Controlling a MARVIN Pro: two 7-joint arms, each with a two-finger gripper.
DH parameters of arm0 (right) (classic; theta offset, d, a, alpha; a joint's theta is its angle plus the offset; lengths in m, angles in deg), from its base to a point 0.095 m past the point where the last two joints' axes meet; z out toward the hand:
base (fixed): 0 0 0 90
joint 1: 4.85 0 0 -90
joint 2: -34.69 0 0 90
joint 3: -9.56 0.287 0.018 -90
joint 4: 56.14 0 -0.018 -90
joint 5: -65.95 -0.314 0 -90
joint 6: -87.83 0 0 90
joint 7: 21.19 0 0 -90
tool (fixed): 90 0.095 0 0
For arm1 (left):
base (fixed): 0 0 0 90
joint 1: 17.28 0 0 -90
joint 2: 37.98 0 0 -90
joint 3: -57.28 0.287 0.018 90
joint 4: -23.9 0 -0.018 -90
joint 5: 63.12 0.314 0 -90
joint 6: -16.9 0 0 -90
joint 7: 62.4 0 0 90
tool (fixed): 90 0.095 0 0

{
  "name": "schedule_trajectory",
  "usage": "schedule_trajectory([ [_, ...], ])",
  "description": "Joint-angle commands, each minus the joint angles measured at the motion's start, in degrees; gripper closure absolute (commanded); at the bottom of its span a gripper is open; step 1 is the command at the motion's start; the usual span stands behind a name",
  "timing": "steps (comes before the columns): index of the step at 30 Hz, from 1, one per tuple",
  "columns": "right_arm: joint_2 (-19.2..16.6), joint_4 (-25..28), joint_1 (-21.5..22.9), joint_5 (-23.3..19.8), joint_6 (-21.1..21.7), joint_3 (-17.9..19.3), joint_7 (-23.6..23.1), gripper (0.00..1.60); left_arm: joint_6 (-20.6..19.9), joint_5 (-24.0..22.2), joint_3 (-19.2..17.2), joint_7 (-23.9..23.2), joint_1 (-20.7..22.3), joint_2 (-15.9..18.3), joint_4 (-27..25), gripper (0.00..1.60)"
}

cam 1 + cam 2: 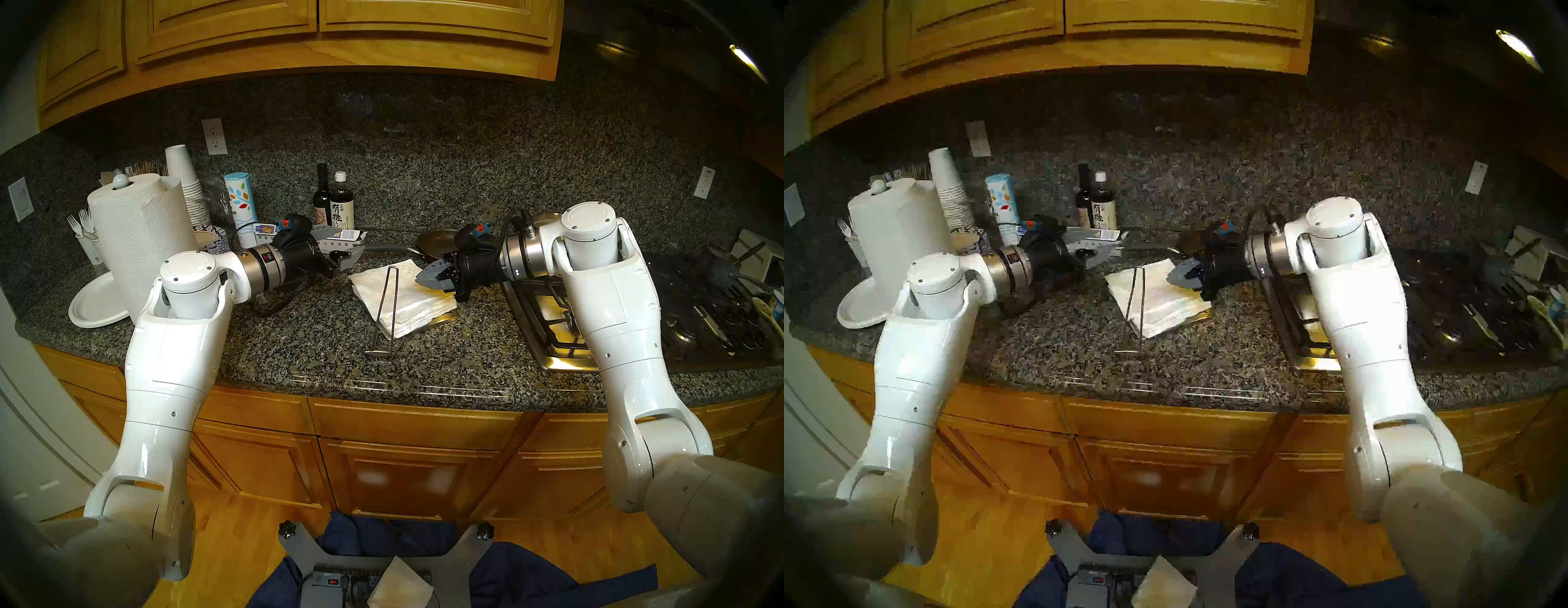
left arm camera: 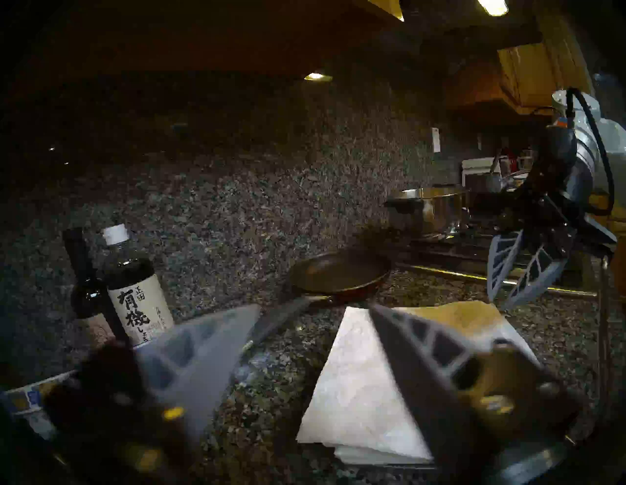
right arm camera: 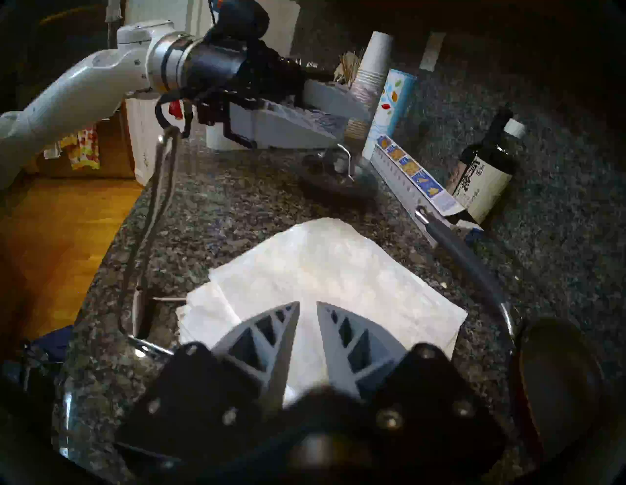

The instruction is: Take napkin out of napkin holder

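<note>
A thick stack of white napkins (image 1: 420,314) lies on the flat metal napkin holder (image 1: 446,316). Its wire arm (image 1: 388,305) is swung up and leans over the stack's near-left edge. The top napkin (image 1: 377,278) lies skewed toward the far left; it also shows in the right wrist view (image 3: 332,264). My right gripper (image 1: 418,278) points down at the napkin's right part. In the right wrist view this gripper (image 3: 308,303) shows a narrow gap between its tips, just over the sheet. My left gripper (image 1: 360,246) is wide open and empty, left of the napkin's far corner.
A frying pan (image 1: 437,242) lies behind the napkins, its handle pointing left. Two dark bottles (image 1: 335,204), a flat box (image 3: 413,176), stacked cups (image 1: 186,187), a paper towel roll (image 1: 140,237) and a plate (image 1: 97,303) stand at the left. The stove (image 1: 551,314) is at the right. A white sheet (image 1: 399,586) lies on my base.
</note>
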Motion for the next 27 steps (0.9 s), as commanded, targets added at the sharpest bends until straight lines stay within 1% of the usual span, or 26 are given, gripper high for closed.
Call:
schedule_trajectory([
  [1, -0.3, -1.0, 2.9, -1.0, -0.7, -0.7, -0.7, 0.88, 1.2, -1.5, -1.0, 0.2, 1.9, -1.3, -0.6, 0.0],
  [6, -0.7, -0.3, 2.7, -1.7, -0.4, -1.6, -0.7, 0.85, 1.1, -1.8, -1.4, 0.2, 2.1, -1.4, -0.2, 0.0],
  [8, -0.9, 0.2, 2.5, -2.0, -0.3, -1.9, -0.7, 0.81, 1.2, -1.9, -1.4, 0.1, 2.1, -1.4, 0.1, 0.0],
  [16, -2.4, 2.7, 1.9, -3.3, 1.0, -3.7, -0.7, 0.79, 1.1, -2.4, -1.7, -0.3, 2.5, -1.4, 1.2, 0.0],
  [18, -2.8, 2.6, 1.8, -3.4, 1.2, -4.1, -0.7, 0.73, 1.2, -2.4, -1.9, -0.5, 2.5, -1.3, 1.5, 0.0],
  [19, -2.8, 2.4, 1.9, -3.2, 1.2, -4.2, -0.7, 0.62, 1.2, -2.5, -2.0, -0.6, 2.5, -1.3, 1.7, 0.0],
  [20, -2.9, 2.1, 2.0, -3.2, 1.2, -4.4, -0.7, 0.6, 1.3, -2.5, -2.1, -0.7, 2.6, -1.3, 1.8, 0.0],
  [25, -3.0, 1.4, 2.5, -3.1, 0.7, -5.7, -0.7, 0.58, 1.4, -2.4, -2.3, -1.1, 2.6, -1.3, 2.1, 0.0],
  [27, -3.0, 1.2, 2.8, -3.0, 0.6, -6.3, -0.7, 0.62, 1.4, -2.4, -2.5, -1.2, 2.5, -1.3, 2.0, 0.0],
])
